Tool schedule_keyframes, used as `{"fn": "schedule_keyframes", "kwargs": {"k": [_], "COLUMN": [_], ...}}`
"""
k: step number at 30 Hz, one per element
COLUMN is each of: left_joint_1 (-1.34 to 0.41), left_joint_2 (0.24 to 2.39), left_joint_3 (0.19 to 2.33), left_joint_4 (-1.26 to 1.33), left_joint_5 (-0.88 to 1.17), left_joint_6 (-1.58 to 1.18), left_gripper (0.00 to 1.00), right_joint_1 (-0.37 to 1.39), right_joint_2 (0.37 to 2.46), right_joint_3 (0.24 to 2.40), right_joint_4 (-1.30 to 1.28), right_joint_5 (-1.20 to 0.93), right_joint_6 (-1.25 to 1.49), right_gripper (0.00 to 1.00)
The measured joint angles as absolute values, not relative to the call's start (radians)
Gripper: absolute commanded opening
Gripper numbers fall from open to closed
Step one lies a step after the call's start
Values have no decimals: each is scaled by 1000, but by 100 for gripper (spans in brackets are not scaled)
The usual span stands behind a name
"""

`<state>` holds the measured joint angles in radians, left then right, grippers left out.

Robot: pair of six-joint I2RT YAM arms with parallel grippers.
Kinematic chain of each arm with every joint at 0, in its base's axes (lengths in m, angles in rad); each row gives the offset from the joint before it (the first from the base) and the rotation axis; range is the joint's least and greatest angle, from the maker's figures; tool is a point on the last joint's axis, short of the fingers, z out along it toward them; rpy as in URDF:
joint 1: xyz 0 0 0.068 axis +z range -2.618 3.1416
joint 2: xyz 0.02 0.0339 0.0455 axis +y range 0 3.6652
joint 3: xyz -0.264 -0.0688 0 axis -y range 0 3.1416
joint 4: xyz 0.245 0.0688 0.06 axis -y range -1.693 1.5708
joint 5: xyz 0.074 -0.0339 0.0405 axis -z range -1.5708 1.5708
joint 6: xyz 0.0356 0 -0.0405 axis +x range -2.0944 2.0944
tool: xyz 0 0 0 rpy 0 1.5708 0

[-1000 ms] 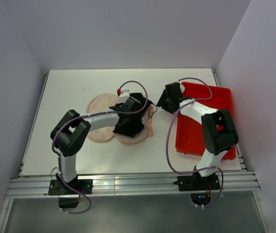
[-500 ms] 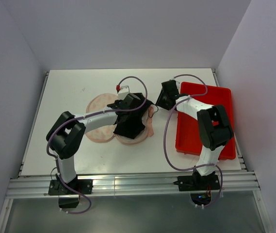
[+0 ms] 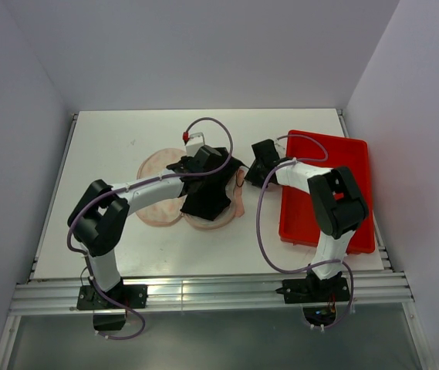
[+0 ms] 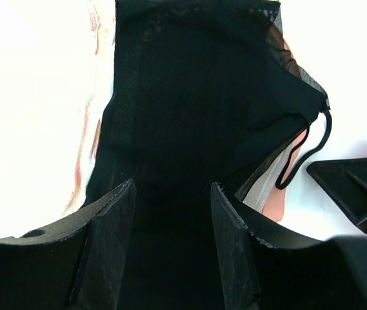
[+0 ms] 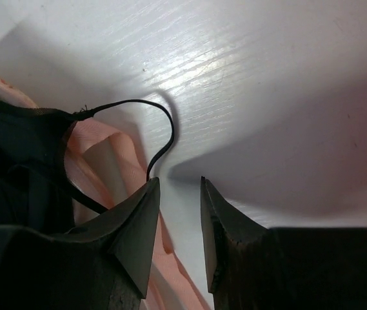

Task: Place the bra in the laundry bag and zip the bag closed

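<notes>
The bra [image 4: 196, 97] lies bunched on the right lobe of the laundry bag [image 3: 156, 168] (opened flat). The left end effector [image 4: 171, 188] stands spread over it, likely pinning it. The right end effector [image 5: 179, 184], fingers narrowly apart and empty, meets a stray strap [image 5: 168, 126] on the counter [image 5: 267, 71], probably to tuck it in.

Laundry bag [image 3: 156, 163] partly beneath left arm [image 3: 156, 189]

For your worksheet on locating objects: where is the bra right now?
Left wrist view: the bra lies on the laundry bag, just ahead of the left gripper.
</notes>
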<state>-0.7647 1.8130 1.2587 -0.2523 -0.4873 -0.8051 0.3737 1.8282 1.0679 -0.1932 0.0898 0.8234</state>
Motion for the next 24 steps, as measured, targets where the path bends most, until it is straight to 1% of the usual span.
{"fn": "schedule_keyframes", "kwargs": {"k": [12, 24], "left_joint_1": [-765, -765], "left_joint_2": [1796, 1777], "left_joint_3": [1243, 1230], "left_joint_4": [-252, -252], "left_joint_5": [-487, -487], "left_joint_6": [-805, -801], "left_gripper": [57, 57], "right_joint_1": [376, 381], "right_joint_2": [1829, 1846], "right_joint_3": [1077, 1154], "right_joint_4": [-207, -238], "right_joint_5": [129, 139], "right_joint_6": [900, 923], "right_gripper": [39, 39]}}
